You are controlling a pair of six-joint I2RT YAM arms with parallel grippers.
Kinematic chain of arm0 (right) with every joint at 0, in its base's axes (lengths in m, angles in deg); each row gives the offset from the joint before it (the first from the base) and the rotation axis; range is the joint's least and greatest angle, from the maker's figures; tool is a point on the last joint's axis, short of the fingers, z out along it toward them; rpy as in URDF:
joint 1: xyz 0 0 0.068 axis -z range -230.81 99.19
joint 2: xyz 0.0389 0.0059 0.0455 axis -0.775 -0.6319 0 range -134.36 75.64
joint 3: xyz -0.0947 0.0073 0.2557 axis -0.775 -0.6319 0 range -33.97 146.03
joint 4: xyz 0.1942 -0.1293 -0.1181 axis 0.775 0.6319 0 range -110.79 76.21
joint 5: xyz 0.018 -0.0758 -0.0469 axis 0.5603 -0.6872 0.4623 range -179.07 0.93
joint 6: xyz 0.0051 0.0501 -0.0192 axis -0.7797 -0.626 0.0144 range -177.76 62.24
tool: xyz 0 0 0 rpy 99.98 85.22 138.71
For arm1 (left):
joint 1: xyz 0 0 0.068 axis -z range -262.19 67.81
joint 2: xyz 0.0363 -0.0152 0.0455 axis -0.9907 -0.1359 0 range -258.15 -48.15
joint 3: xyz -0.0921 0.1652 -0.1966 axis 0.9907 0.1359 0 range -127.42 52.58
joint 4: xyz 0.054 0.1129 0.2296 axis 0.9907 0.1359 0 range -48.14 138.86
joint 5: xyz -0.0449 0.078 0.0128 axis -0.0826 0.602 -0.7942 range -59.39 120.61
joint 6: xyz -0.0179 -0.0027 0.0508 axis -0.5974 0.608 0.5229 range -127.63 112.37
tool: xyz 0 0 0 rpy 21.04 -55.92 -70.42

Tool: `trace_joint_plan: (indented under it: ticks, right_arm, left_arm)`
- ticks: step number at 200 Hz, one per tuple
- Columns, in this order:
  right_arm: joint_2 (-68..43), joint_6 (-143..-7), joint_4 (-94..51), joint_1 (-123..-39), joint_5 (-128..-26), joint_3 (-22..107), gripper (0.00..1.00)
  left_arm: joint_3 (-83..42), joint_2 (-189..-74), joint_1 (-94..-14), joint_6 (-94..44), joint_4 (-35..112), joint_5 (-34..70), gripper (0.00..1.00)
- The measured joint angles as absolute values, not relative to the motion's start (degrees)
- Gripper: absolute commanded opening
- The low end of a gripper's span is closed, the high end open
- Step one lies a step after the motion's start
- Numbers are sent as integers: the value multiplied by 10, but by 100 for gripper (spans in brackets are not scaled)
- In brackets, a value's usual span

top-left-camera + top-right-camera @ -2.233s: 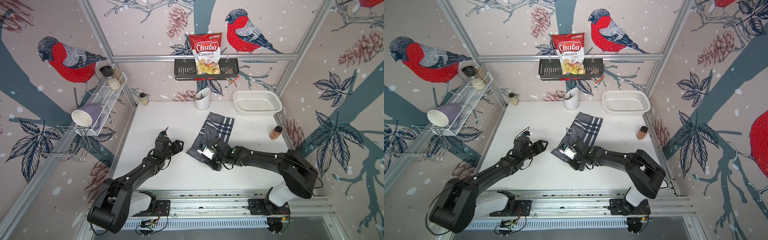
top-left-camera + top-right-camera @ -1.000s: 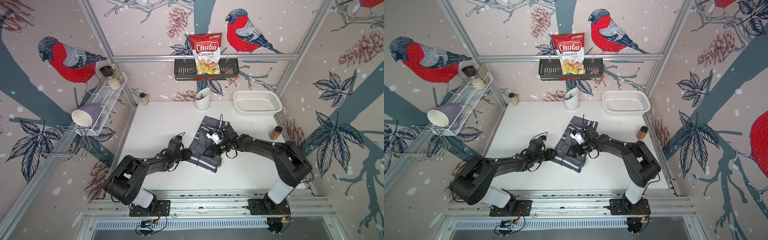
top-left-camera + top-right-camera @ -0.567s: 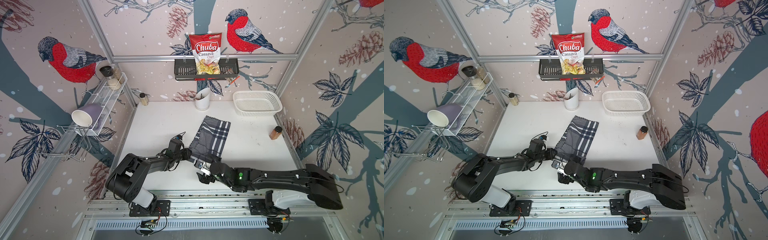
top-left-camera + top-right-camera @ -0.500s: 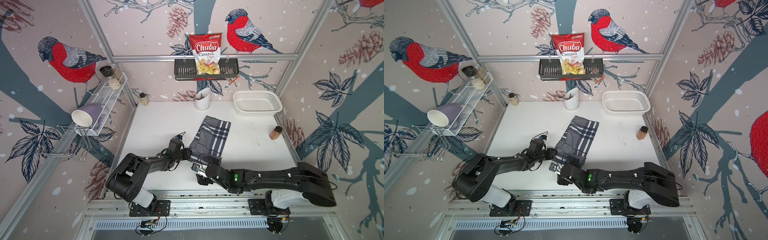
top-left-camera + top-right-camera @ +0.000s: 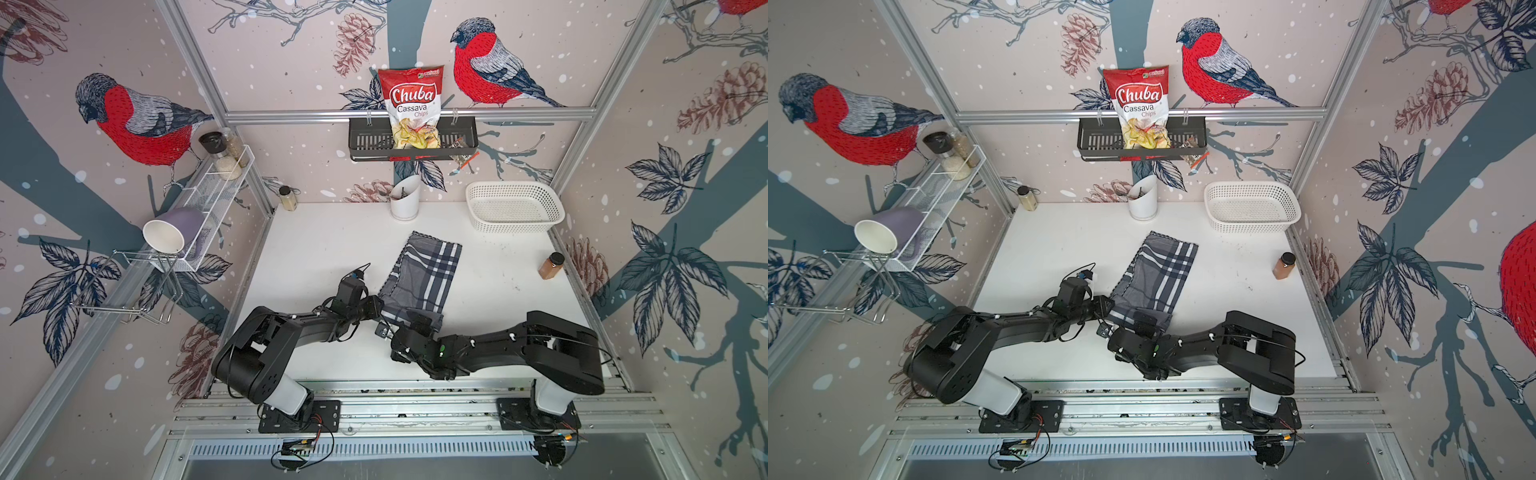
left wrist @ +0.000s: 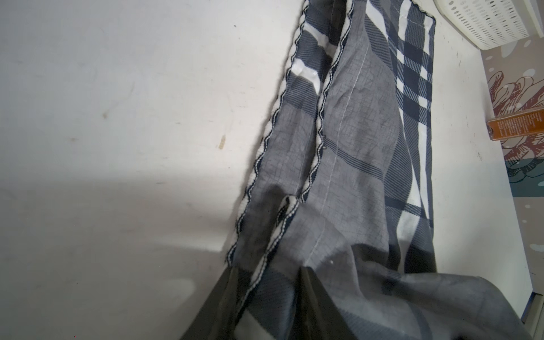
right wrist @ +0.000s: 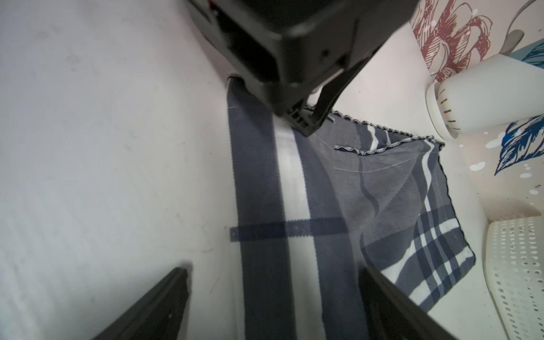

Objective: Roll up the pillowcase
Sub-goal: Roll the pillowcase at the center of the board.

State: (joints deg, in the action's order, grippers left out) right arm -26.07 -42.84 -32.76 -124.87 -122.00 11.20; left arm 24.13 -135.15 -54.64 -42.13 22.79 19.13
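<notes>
1. Pillowcase (image 5: 424, 274): flat folded strip mid-counter (image 5: 324, 249), long axis 12 to 6 o'clock. No roll formed yet.
2. L gripper (image 6: 266, 270): narrow, straddling the near edge at the strip's 7 o'clock corner.
3. R gripper (image 7: 272, 270): wide, straddling the 6 o'clock end, holding nothing.
4. Step, prob.: securing near end to start the roll.
5. Next: R closes on hem, then both turn it over twd 12 evenly, else roll skews.
</notes>
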Motion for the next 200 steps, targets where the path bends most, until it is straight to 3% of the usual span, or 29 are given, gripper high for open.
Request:
trace_joint_plan:
  ticks: [14, 41, 71, 104, 149, 200]
  right_arm:
    - [-268, -427, -323, -1237, -1212, 114, 36]
    - [-259, -428, -284, -1216, -1156, 115, 0]
    - [-207, -450, -222, -1175, -1035, 124, 0]
    - [-188, -511, -149, -1082, -799, 172, 0]
    - [-289, -563, -33, -961, -478, 288, 0]
    - [-399, -553, 40, -866, -289, 379, 0]
  left_arm:
    - [243, -1338, -547, -423, 237, 195, 50]
    - [257, -1276, -565, -439, 246, 200, 65]
    - [294, -1171, -627, -475, 251, 206, 69]
    - [316, -1092, -650, -478, 271, 216, 70]
    - [316, -1086, -638, -443, 280, 170, 78]
    - [305, -1098, -602, -417, 259, 157, 89]
